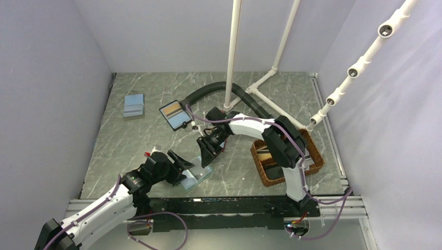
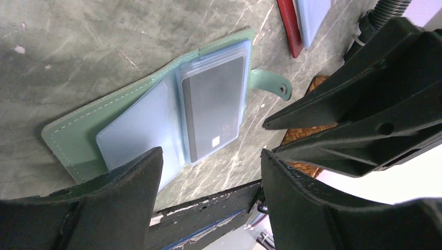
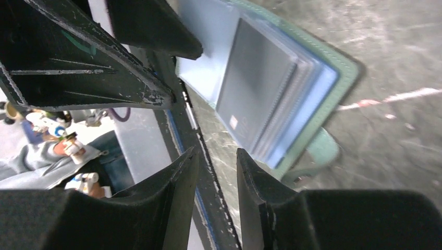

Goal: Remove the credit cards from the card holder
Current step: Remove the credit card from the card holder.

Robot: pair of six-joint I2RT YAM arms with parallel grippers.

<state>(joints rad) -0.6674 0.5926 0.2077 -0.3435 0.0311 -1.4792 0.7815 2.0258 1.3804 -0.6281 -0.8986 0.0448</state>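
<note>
Left wrist, card holder [image 2: 156, 112] beyond pincer [image 2: 211, 161] (unfolded)

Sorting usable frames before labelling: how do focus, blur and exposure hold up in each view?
Top external: evenly lit and sharp, with soft shadows. Left wrist: the card holder and its dark credit card are crisp, but there is a blown-out white patch at lower right. Right wrist: soft and smeared, and the holder's layered edges run together.

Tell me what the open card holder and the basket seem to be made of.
Card holder: probably leather or faux leather, matte teal, with pale stitching along the edge. Basket: woven wicker or rattan, brown, judging by its plaited rim.
</note>
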